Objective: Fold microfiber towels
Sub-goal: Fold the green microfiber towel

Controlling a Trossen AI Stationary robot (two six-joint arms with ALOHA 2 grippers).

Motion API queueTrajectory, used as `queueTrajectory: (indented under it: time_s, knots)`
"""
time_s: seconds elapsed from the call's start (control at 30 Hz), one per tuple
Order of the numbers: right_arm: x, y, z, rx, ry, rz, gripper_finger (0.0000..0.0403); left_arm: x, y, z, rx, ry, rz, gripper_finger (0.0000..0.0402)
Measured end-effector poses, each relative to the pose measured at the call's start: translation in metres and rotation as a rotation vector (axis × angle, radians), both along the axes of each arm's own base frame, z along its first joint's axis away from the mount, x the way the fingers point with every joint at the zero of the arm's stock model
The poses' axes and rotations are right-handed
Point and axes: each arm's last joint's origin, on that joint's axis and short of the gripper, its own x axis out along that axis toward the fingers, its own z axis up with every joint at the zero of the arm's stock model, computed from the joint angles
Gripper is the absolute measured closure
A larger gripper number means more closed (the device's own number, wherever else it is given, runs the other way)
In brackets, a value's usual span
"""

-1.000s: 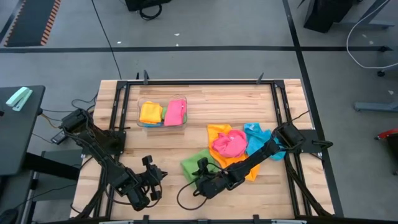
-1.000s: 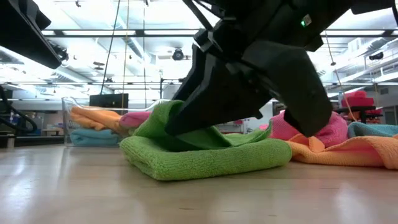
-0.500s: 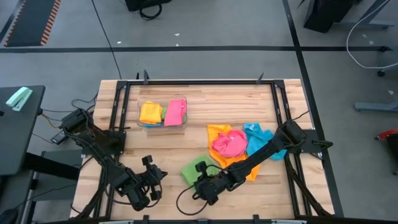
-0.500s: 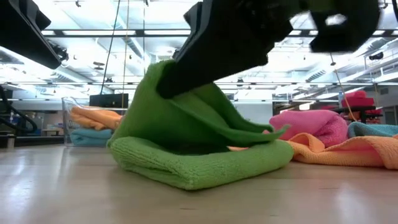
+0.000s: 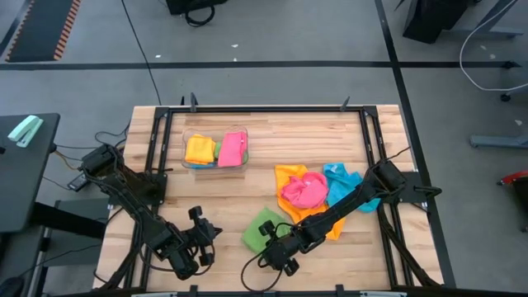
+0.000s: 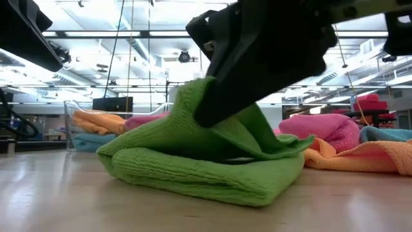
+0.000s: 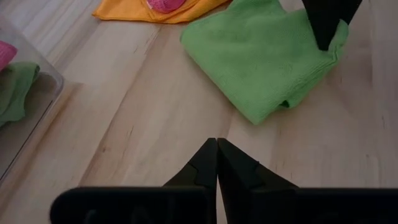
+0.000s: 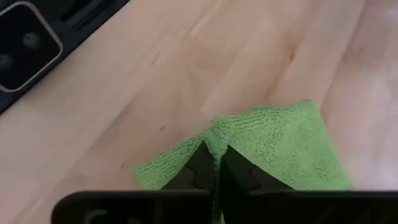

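A folded towel [image 5: 262,228] lies near the table's [image 5: 330,140] near edge, about midway across. To its right and a little farther back sits a heap of towels [image 5: 318,191], just beside it. A bin [image 5: 186,142] stands toward the far left, with more towels [image 5: 217,149] inside. The right gripper [image 5: 269,238] sits on the folded towel's near edge; the left gripper [image 5: 208,233] lies to its left, apart.

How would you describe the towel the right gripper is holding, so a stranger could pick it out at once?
On the wooden table, look at the near edge, beside the pile of loose towels. The green towel lies alone there, pinched by the right gripper; it is the only green one outside the clear bin.
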Motion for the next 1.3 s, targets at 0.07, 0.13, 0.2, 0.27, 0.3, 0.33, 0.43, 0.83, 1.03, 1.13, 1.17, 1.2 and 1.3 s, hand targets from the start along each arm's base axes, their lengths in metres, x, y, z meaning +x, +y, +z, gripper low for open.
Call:
queueTrajectory:
  time_s: [0.07,0.13,0.2,0.27,0.3,0.33,0.43,0.83,1.03,1.13,1.17,1.2,1.3]
  knots:
    - [-0.001,0.000,-0.001,-0.004,0.011,0.013,0.0390,0.000,0.000,0.000,0.001,0.000,0.000,0.0383]
    - [-0.001,0.000,-0.001,-0.003,0.017,0.031,0.0390,0.000,0.000,0.000,0.003,0.002,0.000,0.0379]
    - [-0.001,-0.002,-0.002,-0.011,0.034,0.048,0.0385,0.000,0.000,0.000,0.002,0.001,0.000,0.0376]
    - [-0.002,-0.004,-0.004,-0.014,0.063,0.066,0.0374,0.000,0.000,0.000,0.002,0.001,0.000,0.0373]
    - [-0.003,-0.006,-0.005,-0.019,0.084,0.077,0.0365,0.000,0.000,0.000,0.002,0.001,0.000,0.0373]
    - [-0.004,-0.008,-0.006,-0.027,0.103,0.083,0.0355,0.000,0.000,0.000,0.002,0.001,0.000,0.0373]
    - [-0.006,-0.011,-0.008,-0.043,0.141,0.082,0.0324,0.000,0.000,0.000,0.002,0.001,0.000,0.0376]
    - [-0.007,-0.010,0.005,-0.022,0.237,0.038,0.0227,0.000,0.000,0.000,0.013,0.005,-0.010,0.0378]
    - [-0.012,-0.013,0.020,-0.031,0.393,-0.030,0.0213,0.000,0.000,0.000,0.020,0.008,-0.017,0.0373]
    - [-0.013,-0.015,0.032,-0.072,0.413,-0.035,0.0214,0.000,0.000,0.000,0.020,0.008,-0.017,0.0378]
    - [-0.012,-0.017,0.034,-0.098,0.410,-0.045,0.0215,0.000,0.000,0.000,0.020,0.007,-0.017,0.0380]
    - [-0.014,-0.019,0.035,-0.139,0.411,-0.055,0.0216,0.000,0.000,0.000,0.019,0.007,-0.017,0.0382]
    - [-0.018,-0.025,0.032,-0.280,0.411,-0.082,0.0216,-0.001,-0.001,0.000,0.018,0.006,-0.021,0.0385]
